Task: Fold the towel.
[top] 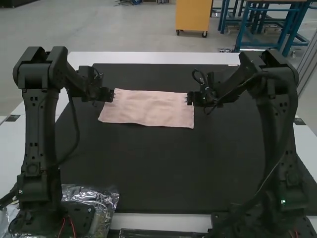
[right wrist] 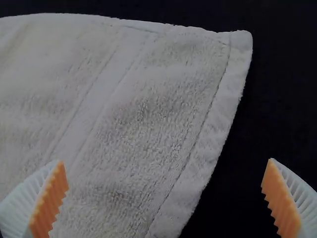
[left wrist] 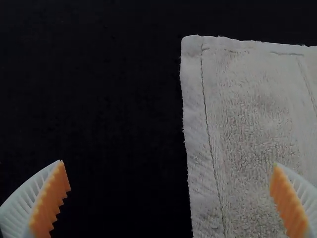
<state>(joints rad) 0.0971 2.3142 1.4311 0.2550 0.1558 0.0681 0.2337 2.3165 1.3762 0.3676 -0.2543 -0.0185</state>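
Upper centre of frame, our left gripper (left wrist: pixel 169 163) and right gripper (right wrist: pixel 166 160) flank the towel (top: pixel 148 108), both wide open, probably for an even grab.

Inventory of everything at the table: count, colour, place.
pink rectangular cloth towel: one, pink, flat on the mat's far half, between the grippers
large flat mat: one, black, on the table
flat-topped table: one, white, under the mat
crinkled plastic sheeting: count unclear, clear, around the left arm's base
jointed arms: two, black, left arm and right arm at the table's near side
ribbed two-finger grippers: two, white with orange pads, left gripper and right gripper at opposite towel ends, both open
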